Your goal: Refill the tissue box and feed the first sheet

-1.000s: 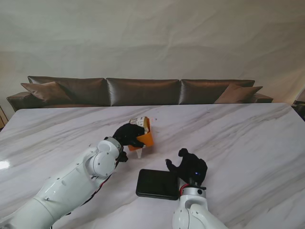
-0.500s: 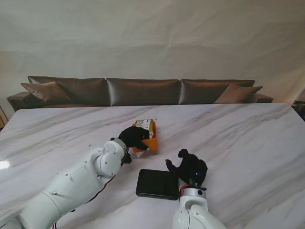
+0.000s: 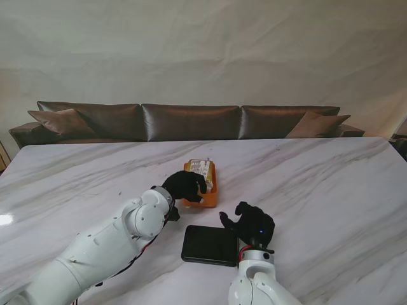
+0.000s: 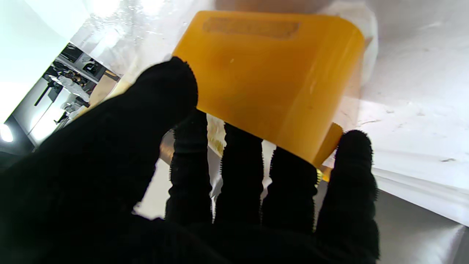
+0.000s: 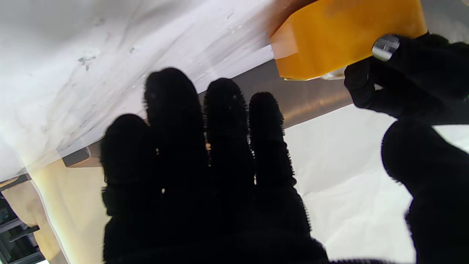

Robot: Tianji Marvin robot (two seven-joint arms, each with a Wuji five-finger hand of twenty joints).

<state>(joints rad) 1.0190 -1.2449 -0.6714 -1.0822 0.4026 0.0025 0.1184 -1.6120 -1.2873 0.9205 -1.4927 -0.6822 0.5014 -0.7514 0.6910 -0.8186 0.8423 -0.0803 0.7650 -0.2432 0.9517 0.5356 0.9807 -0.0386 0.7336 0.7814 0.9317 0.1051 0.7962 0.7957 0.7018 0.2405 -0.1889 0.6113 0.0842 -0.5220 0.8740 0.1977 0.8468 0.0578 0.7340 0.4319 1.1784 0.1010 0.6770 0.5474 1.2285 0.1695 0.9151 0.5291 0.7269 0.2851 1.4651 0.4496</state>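
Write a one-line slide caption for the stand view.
Left hand grips the orange box; right hand hovers open beside the black lid.

No text, label or number can be read on anything here

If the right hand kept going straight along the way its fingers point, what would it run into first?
Most likely the orange tissue box, held by the left hand. The right hand is open, fingers aimed away from me toward it across bare marble table. Depth is uncertain, so it might pass beside the box.

orange box [image 3: 205, 189] and black lid [image 3: 210, 244] mid-table, open marble [image 3: 331, 190] around
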